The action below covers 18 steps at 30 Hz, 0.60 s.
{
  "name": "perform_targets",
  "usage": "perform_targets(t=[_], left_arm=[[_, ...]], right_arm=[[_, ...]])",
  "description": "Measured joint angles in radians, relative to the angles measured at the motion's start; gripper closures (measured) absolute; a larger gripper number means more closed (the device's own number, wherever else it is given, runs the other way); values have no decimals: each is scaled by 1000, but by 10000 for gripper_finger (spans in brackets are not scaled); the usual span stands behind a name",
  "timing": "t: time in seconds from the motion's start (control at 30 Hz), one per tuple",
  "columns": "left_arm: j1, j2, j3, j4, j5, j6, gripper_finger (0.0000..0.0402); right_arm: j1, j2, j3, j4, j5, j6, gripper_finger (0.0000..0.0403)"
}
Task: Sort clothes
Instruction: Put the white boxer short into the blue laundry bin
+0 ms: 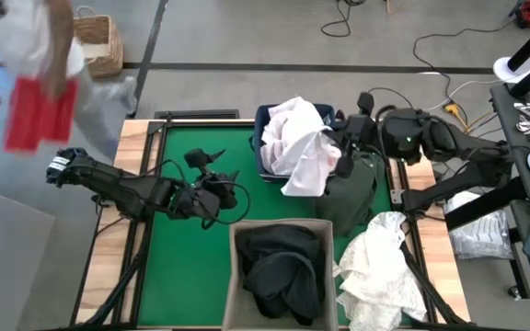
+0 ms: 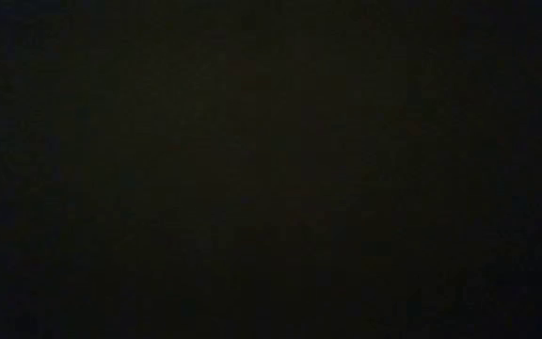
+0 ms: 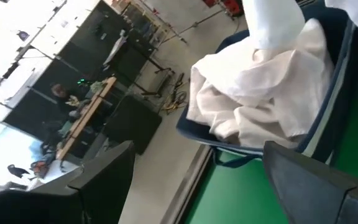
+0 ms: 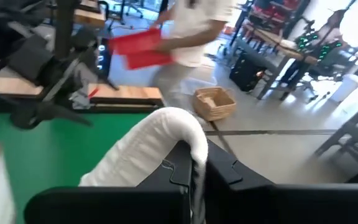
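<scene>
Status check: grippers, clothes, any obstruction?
Right gripper shut on white garment over navy bin. Left gripper open, idle over mat. Person passing beyond table.

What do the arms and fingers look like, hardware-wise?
Both arms are dark, near-black jointed links. The left arm has a white-marked joint at its base end and a thin black cable looping near the left gripper. The right gripper has broad, flat matte-black fingers.

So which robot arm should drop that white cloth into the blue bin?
The right. Its right gripper is shut on the white cloth, which hangs over the blue bin and partly outside its rim. The left gripper waits open over the green mat, holding nothing.
</scene>
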Motion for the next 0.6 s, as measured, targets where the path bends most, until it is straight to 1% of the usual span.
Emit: perform_targets(t=[0.33, 0.5, 0.6], left_arm=[[-12, 0, 0, -63, -98, -32, 74], [-12, 0, 0, -119, -106, -74, 74], [-12, 0, 0, -126, -106, -78, 74]], right_arm=[[-126, 188, 251, -12, 0, -132, 394], [-204, 297, 360, -100, -10, -170, 394], [-246, 355, 397, -147, -11, -180, 394]])
